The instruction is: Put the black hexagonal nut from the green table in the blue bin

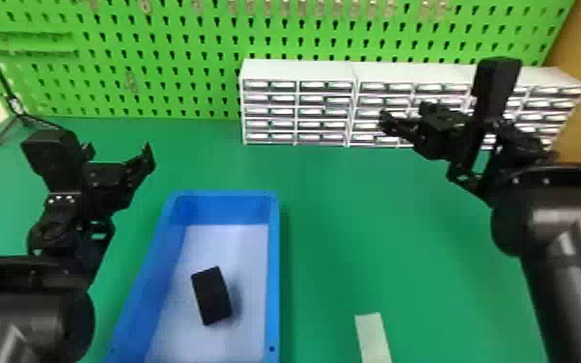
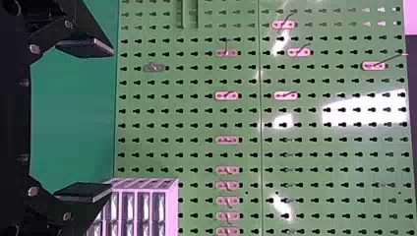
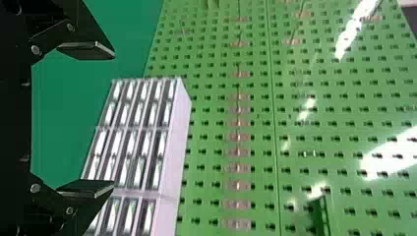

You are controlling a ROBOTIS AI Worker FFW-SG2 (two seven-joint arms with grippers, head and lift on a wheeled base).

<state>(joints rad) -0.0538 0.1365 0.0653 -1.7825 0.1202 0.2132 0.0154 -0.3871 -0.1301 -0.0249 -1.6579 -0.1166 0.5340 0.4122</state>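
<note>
My left gripper [image 1: 118, 151] is open above the green table, beyond the far left corner of the blue bin [image 1: 275, 260]. On the right, my right gripper [image 1: 406, 115] is held up before the white drawer units, also open. Inside the bin, on its pale floor, lies a black block-like piece [image 1: 211, 295]; from here I cannot tell whether it is hexagonal. In the left wrist view the left gripper [image 2: 109, 119] has its two fingers wide apart with nothing between them. The right wrist view shows the right gripper [image 3: 112, 119] parted and holding nothing.
White drawer units [image 1: 297, 70] stand along the table's back edge, before a green pegboard [image 1: 173, 62]. A pale strip [image 1: 373, 338] lies on the green table [image 1: 352, 231], right of the bin near the front. A black stand [image 1: 21, 116] is at the back left.
</note>
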